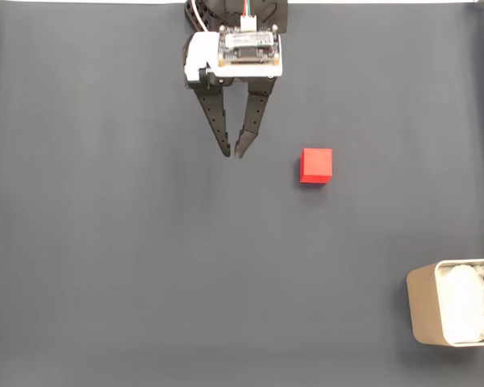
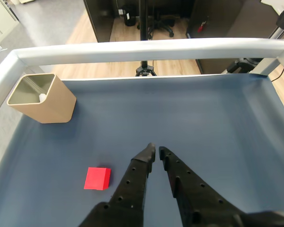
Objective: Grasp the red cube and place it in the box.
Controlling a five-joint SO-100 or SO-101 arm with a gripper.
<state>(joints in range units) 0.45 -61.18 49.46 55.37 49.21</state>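
The red cube [image 1: 316,165] lies on the dark mat, right of centre in the fixed view; in the wrist view the cube [image 2: 97,178] sits low on the left. My gripper [image 1: 232,151] hangs at the top centre of the fixed view, its black fingers nearly touching at the tips, shut and holding nothing. It stands well to the left of the cube in that view. From the wrist, the gripper [image 2: 156,152] points forward with the cube off to its left. The beige box [image 1: 423,305] with white lining sits at the bottom right edge; the box [image 2: 42,98] appears upper left from the wrist.
A dark grey mat [image 1: 105,242] covers the table. A pale metal rail [image 2: 146,47] borders the table's far side in the wrist view, with floor, a tripod and chair legs beyond it.
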